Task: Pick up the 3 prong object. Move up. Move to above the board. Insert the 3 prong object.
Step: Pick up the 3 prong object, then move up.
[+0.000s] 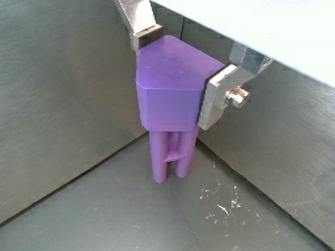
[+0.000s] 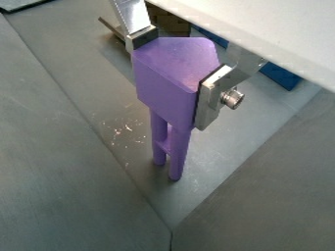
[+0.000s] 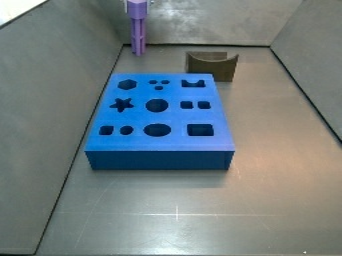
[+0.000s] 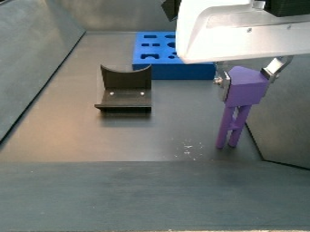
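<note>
End effector [image 1: 183, 71] clamps 3 prong object [image 1: 170, 103] — upright.

The 3 prong object [image 4: 238, 107] is purple, upright, prongs down, clamped at its head in the end effector [image 4: 246, 77]. The board [image 3: 159, 119], blue with dark shaped holes, lies flat on the surface, well apart

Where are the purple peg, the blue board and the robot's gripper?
3 prong object [image 4: 245, 89]: side view, its head.
board [image 3: 158, 148]: side view, front wall.
gripper [image 1: 177, 67]: wrist view, between the fingers, on the peg's head.
</note>
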Robot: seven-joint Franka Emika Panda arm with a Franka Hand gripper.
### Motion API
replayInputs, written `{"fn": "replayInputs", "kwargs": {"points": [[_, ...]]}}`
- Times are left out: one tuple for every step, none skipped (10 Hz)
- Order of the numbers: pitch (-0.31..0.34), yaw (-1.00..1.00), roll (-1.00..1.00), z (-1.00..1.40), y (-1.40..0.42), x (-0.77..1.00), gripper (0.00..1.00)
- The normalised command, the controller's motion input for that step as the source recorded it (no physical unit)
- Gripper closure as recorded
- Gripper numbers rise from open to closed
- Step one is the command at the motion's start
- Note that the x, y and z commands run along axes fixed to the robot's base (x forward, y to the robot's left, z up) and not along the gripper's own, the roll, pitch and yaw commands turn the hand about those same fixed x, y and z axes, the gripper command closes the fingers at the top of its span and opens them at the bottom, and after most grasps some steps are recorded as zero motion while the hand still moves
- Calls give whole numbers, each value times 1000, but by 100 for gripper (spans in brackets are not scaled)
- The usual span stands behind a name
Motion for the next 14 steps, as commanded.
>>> {"fn": "replayInputs", "kwargs": {"points": [[0,0,0,0,0,0,100],[0,0,0,0,0,0,100],[0,0,0,0,0,0,100],[0,0,0,0,0,0,100],[0,0,0,0,0,0,100],[0,0,0,0,0,0,100],[0,0,0,0,0,0,100],[0,0,0,0,0,0,100],[0,0,0,0,0,0,100],[0,0,0,833,0,0,100],[6,2,-2,826,41,-33,100],[32,-8,10,713,25,-60,100],[46,-17,34,596,13,-44,100],[61,-10,49,467,9,-31,100]]}}
